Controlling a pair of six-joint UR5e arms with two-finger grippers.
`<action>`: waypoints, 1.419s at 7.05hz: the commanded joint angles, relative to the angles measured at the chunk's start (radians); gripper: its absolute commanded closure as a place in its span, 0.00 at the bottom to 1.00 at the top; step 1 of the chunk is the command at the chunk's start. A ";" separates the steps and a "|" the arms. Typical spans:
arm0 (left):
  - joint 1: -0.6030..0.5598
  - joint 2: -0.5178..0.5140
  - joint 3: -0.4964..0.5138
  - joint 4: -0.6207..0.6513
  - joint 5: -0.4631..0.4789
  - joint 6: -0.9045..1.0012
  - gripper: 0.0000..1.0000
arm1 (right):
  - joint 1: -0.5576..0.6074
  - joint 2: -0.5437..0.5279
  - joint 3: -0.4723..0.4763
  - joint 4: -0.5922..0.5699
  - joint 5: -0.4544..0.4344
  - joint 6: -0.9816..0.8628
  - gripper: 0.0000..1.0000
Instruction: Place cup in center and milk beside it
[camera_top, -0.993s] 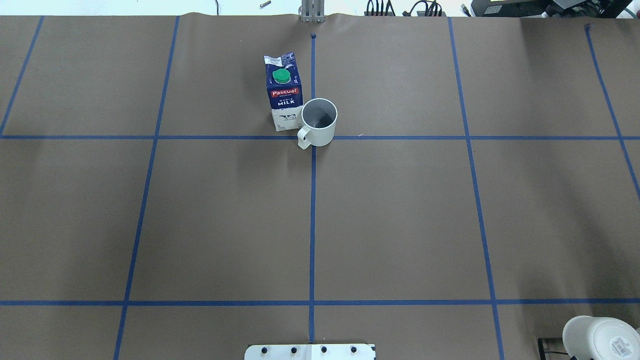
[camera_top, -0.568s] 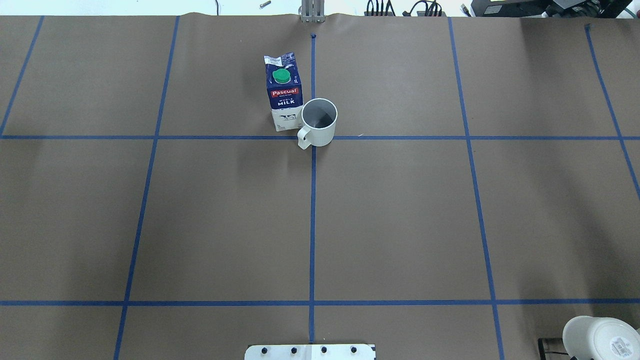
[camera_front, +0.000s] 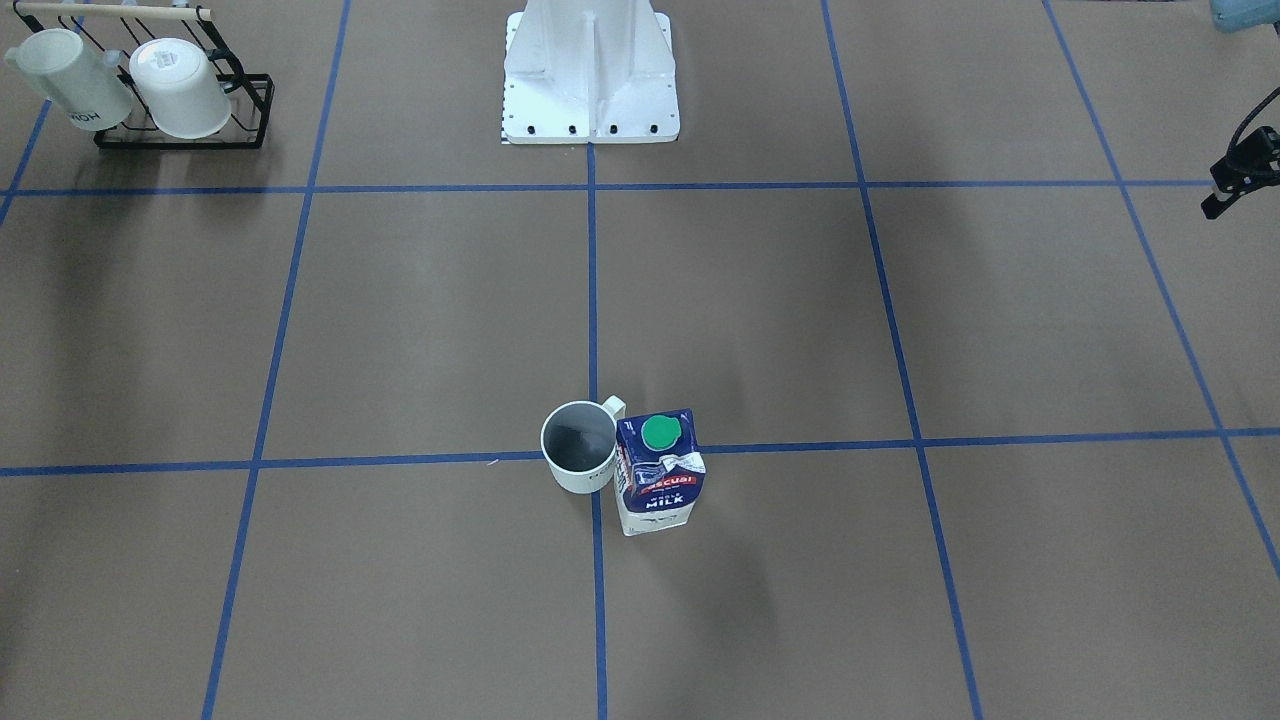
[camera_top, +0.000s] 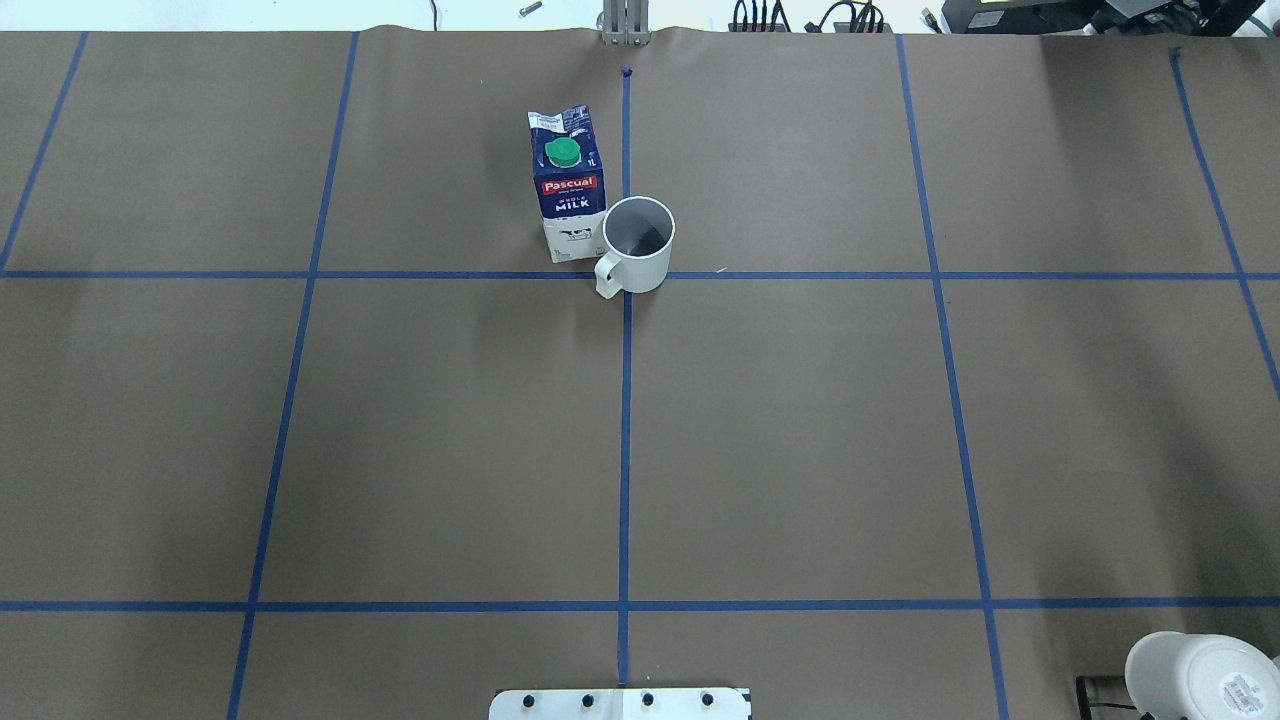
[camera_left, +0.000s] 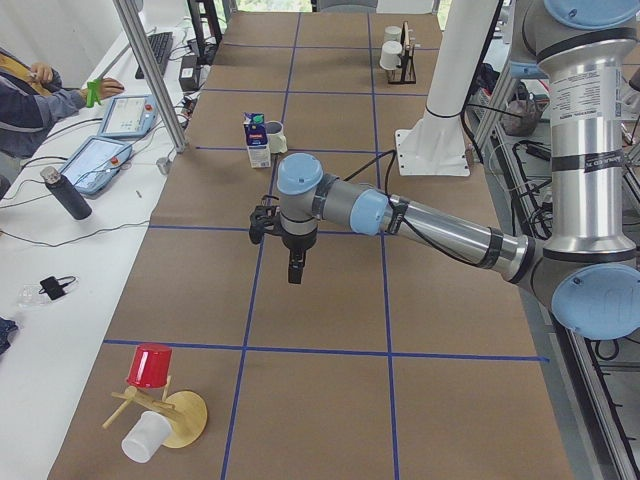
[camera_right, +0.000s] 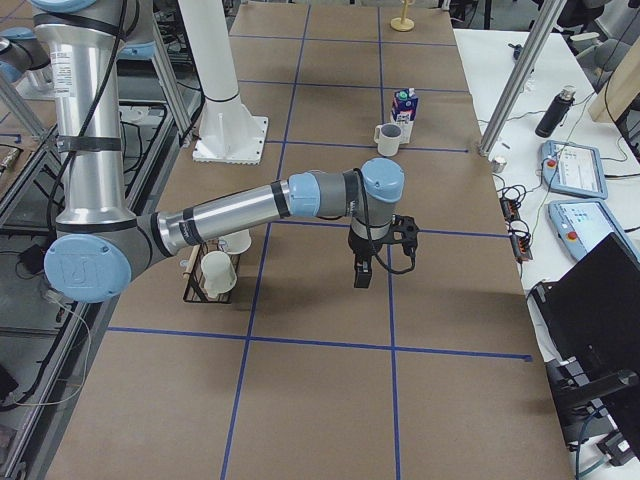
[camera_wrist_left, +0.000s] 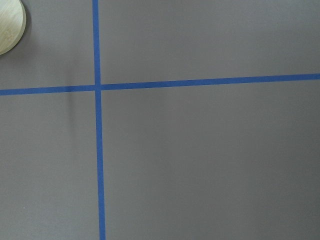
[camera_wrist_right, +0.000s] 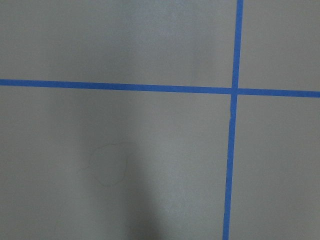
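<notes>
The white cup (camera_top: 638, 245) stands upright on the middle tape crossing, its handle toward the robot; it also shows in the front view (camera_front: 580, 447). The blue and white milk carton (camera_top: 567, 185) stands upright, touching or nearly touching the cup's left side, and shows in the front view (camera_front: 658, 475) too. My left gripper (camera_left: 295, 270) hangs above the table far to the left of both. My right gripper (camera_right: 362, 275) hangs far to the right. Both show only in the side views, and both are open. The wrist views show only paper, tape and, in the left one, the edge of the wooden stand's base.
A black rack with two white mugs (camera_front: 170, 95) stands near the robot's right side and shows at the overhead corner (camera_top: 1200, 675). The white robot base (camera_front: 590, 80) is at the near edge. A wooden stand with a red cup (camera_left: 150, 370) sits at the left end.
</notes>
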 joint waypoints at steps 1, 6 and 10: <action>0.005 -0.045 0.005 0.007 -0.050 -0.010 0.02 | 0.000 0.003 -0.001 0.001 -0.001 0.006 0.00; -0.005 0.003 -0.006 -0.008 -0.055 0.000 0.02 | 0.000 0.005 0.002 0.001 -0.001 0.008 0.00; -0.011 0.007 -0.012 -0.008 -0.055 -0.004 0.02 | 0.000 0.003 0.005 0.001 0.001 0.009 0.00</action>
